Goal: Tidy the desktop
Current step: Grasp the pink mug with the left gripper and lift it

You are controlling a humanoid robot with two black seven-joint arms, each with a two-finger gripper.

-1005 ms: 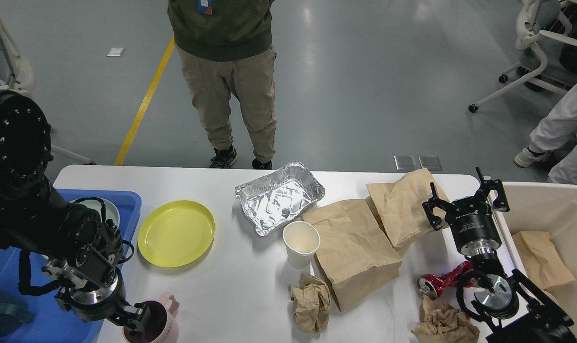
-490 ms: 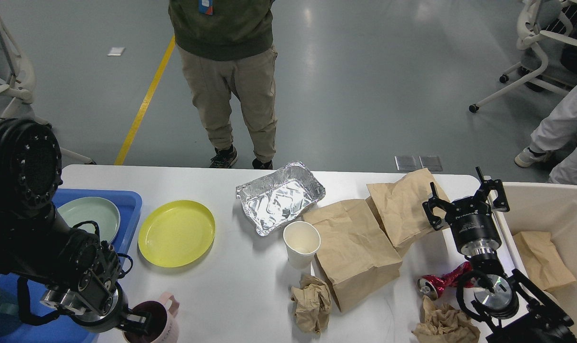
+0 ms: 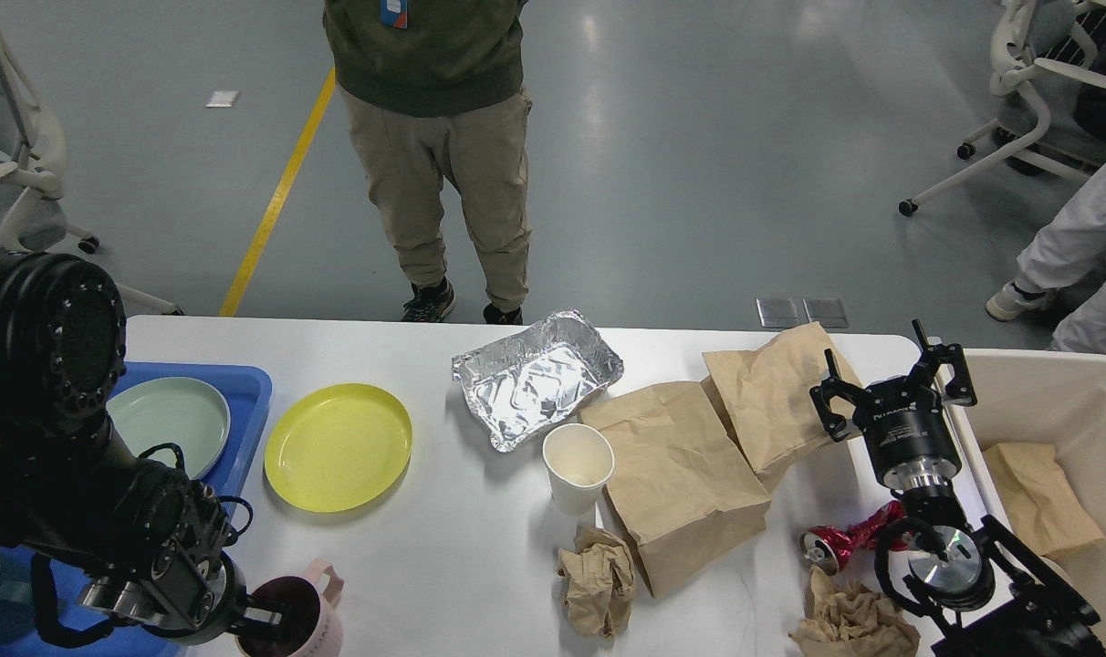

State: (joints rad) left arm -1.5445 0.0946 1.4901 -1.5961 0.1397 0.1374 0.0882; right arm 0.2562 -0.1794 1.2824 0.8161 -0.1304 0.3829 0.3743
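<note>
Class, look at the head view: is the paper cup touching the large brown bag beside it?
Cannot tell. In the head view the paper cup overlaps the edge of the brown bag with no visible gap, but the cup's height could hide one.

The scene is brightly and evenly lit from overhead, with pale streaks of lamp glare on the glossy grey floor (image 3: 662,137) and sharp glints on the crumpled foil tray (image 3: 537,377). Shadows on the white counter (image 3: 443,547) are soft and short, lying close under the paper cup (image 3: 578,466) and the brown bags (image 3: 676,479). Focus is crisp across the frame, with no motion blur; the black left arm (image 3: 69,474) at the near edge is so dark that its surface detail is mostly lost.
</note>
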